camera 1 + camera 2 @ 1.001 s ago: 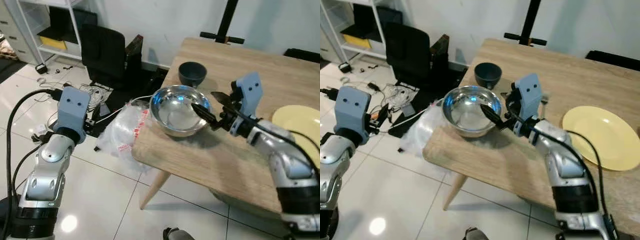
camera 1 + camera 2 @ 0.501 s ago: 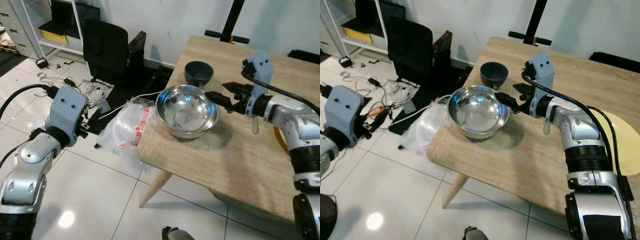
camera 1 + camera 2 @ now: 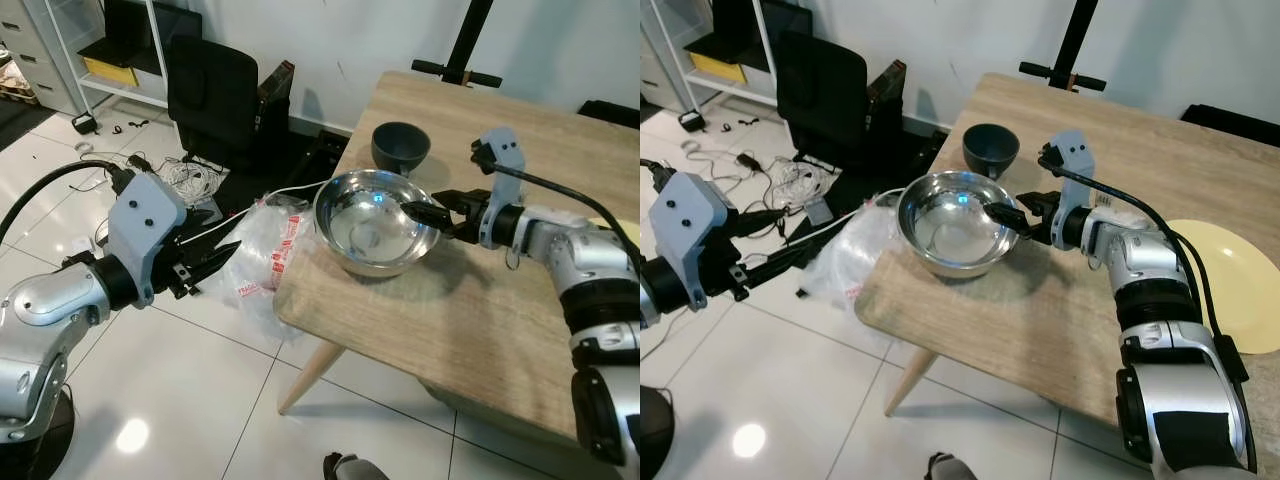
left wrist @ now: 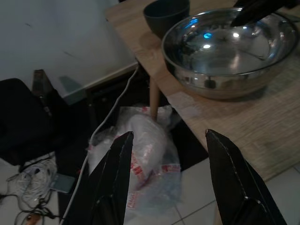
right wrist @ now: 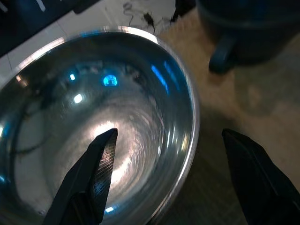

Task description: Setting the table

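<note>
Right gripper [image 3: 432, 215]: jaws apart, straddling the near-right rim of the steel bowl [image 3: 375, 220], one finger [image 5: 91, 176] inside the bowl and the other outside it over the wood; whether either finger touches the rim cannot be told. Left gripper [image 3: 205, 262]: jaws apart, holding nothing, raised off the counter's left side above the floor, fingers pointing toward the counter. Steel bowl: large, shiny, upright, standing near the left corner of the counter [image 3: 430, 320], close to its left edge. Dark bowl [image 3: 400, 147]: smaller, upright, just beyond the steel bowl, near but apart from it. Yellow plate [image 3: 1228, 283]: flat on the counter at the far right, well apart from both bowls, partly hidden by the right arm. Counter: light wood, angled leg visible below the left corner. Plastic bag [image 3: 255, 262]: clear with red print, crumpled on the white tile floor [image 3: 210, 400] beside the counter leg, between the left gripper and the counter. Black chair [image 3: 212, 95]: standing beyond the bag, near the wall. Cables [image 3: 180, 180]: tangle of white and black leads on the floor beside the chair. White shelf unit [image 3: 90, 50]: at the far left, with a yellow item on a low shelf. Black stand [image 3: 462, 45]: upright behind the counter's far edge.
</note>
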Robot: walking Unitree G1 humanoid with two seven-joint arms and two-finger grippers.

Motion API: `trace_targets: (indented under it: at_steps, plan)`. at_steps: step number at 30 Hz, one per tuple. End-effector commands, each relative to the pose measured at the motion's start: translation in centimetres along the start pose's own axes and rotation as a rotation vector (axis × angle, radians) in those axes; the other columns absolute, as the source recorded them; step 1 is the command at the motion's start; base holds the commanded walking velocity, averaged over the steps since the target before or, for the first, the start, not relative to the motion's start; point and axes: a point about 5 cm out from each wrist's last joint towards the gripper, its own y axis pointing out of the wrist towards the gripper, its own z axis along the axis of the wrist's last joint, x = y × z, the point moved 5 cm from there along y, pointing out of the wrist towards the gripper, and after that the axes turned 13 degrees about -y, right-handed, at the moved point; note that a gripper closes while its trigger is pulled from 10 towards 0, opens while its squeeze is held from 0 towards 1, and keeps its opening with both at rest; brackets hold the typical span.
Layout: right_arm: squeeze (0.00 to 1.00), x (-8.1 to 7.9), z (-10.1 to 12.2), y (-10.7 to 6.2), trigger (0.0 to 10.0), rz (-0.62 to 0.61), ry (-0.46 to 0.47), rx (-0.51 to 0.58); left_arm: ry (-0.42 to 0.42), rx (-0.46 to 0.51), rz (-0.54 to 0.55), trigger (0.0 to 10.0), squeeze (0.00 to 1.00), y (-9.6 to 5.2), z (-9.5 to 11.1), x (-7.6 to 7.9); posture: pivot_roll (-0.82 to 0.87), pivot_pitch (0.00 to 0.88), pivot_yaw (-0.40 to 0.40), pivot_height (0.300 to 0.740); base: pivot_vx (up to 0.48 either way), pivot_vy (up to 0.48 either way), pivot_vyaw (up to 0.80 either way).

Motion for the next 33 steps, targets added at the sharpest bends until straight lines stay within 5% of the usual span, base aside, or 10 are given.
trace_targets:
  at_steps: [1, 4, 5, 6, 7, 27, 33]
  plan:
    - [0.0, -0.5, -1.1, 0.6, 10.0, 0.021, 0.001, -0.039, -0.002, -0.012, -0.02, 10.0, 0.0, -0.2, 0.1, 0.3, 0.0, 0.089, 0.03, 0.74, 0.0, 0.0, 0.0]
    - [0.0, -0.6, -1.3, 0.7, 10.0, 0.024, 0.003, -0.046, -0.004, -0.013, -0.02, 10.0, 0.0, -0.3, 0.1, 0.3, 0.0, 0.089, 0.027, 0.74, 0.0, 0.0, 0.0]
    - [0.0, -0.7, -1.5, 0.9, 3.8, 0.03, 0.01, -0.049, -0.006, -0.014, -0.019, 10.0, 0.0, -0.3, 0.1, 0.3, 0.01, 0.087, 0.025, 0.74, 0.0, 0.0, 0.0]
    - [0.0, -0.7, -1.5, 0.9, 3.8, 0.03, 0.01, -0.049, -0.006, -0.014, -0.019, 10.0, 0.0, -0.3, 0.1, 0.3, 0.01, 0.087, 0.025, 0.74, 0.0, 0.0, 0.0]
    - [0.0, -0.8, -1.6, 1.1, 0.0, 0.035, 0.016, -0.05, -0.009, -0.014, -0.017, 10.0, 0.0, -0.4, 0.1, 0.3, 0.01, 0.087, 0.025, 0.74, 0.0, 0.0, 0.0]
    - [0.0, -0.6, 0.6, 1.0, 0.0, 0.075, 0.155, 0.088, -0.094, -0.023, -0.087, 10.0, 0.0, -0.7, -0.2, 1.5, 0.0, 0.077, 0.023, 0.74, 0.0, 0.0, 0.0]
    - [0.0, 0.6, 3.1, 0.3, 0.0, 0.012, 0.256, 0.235, -0.153, 0.005, -0.113, 10.0, 0.0, -0.4, 0.0, 2.2, 0.0, 0.063, 0.025, 0.74, 0.0, 0.0, 0.0]
